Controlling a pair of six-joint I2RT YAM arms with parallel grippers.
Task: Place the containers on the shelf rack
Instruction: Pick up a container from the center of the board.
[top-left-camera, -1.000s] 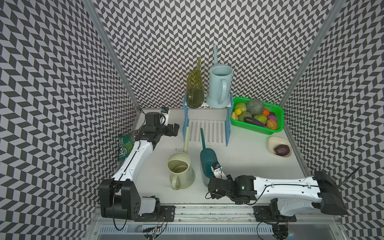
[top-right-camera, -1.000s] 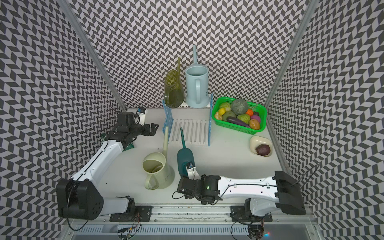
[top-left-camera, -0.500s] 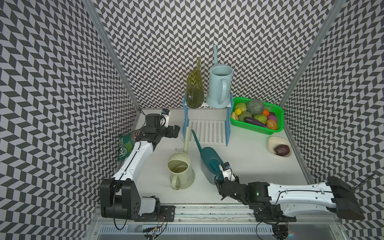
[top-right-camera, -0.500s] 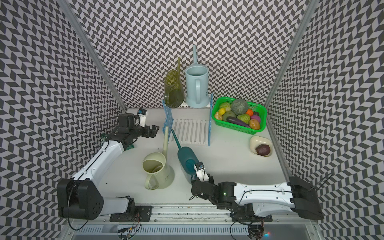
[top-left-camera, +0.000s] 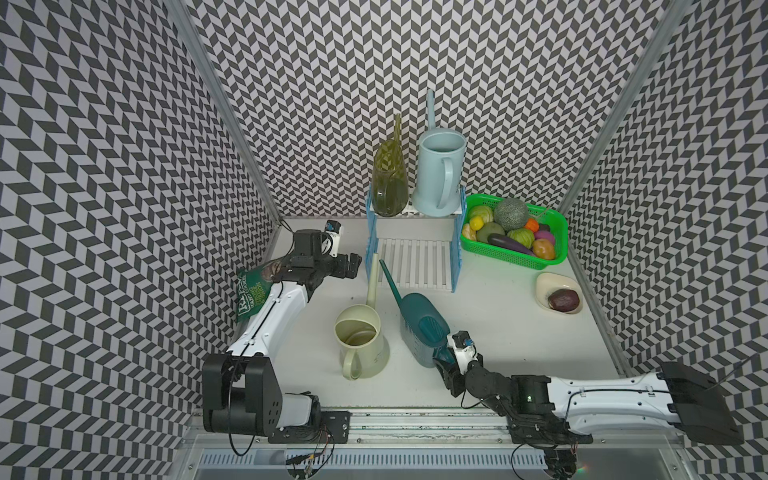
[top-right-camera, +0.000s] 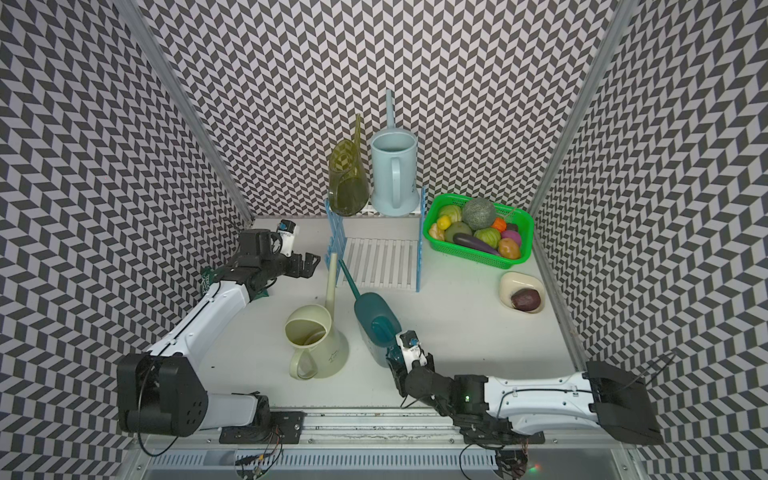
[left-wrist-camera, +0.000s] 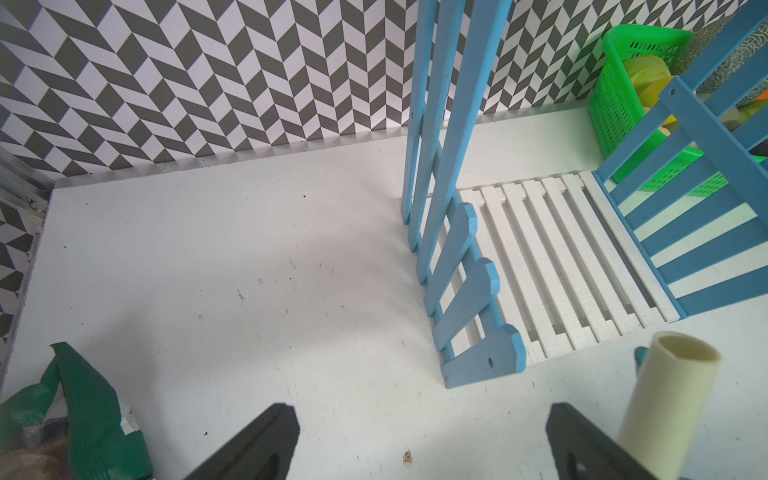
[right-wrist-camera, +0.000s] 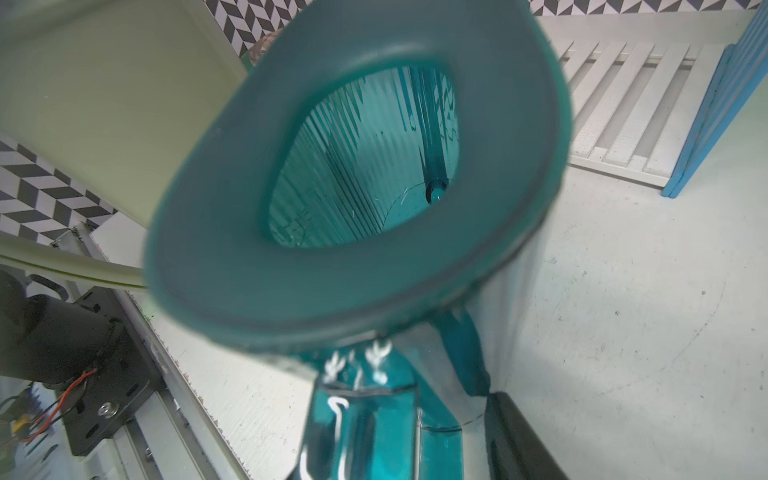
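Half done. The translucent olive-green plastic watering can (top-left-camera: 388, 187) and the pale blue plastic watering can (top-left-camera: 436, 178) sit side by side on the top tier of the small shelf rack with white slats and light blue picket-fence sides (top-left-camera: 415, 262). Their spouts point up along the back wall. The lower tier is bare in both top views.

Two left, both in front of the rack: the cream plastic watering can (top-left-camera: 361, 336), upright on the table, and just beside it the dark teal plastic watering can (top-left-camera: 422, 328).

Right gripper (top-left-camera: 446, 368) is on the teal can's loop handle, jaws drawn in around it. The right wrist view shows the handle (right-wrist-camera: 374, 432) against one black finger (right-wrist-camera: 523, 440); the other finger is hidden. The jaws are still closing, so I wouldn't call that a grip yet.

Teal can's long axis — base to spout tip — runs from the right gripper diagonally toward the rack's front left corner. It's about upright, mouth below the right wrist camera, which looks straight down inside. The thin teal spout (top-left-camera: 390, 276) slants up and away, tip just beside the cream spout (top-left-camera: 373, 278) and near the rack's left panel. Can't tell whether the base edge touches the table.

Left gripper (top-left-camera: 353, 266) is spread wide and empty, hovering beside the cream spout's tip just outside that panel.
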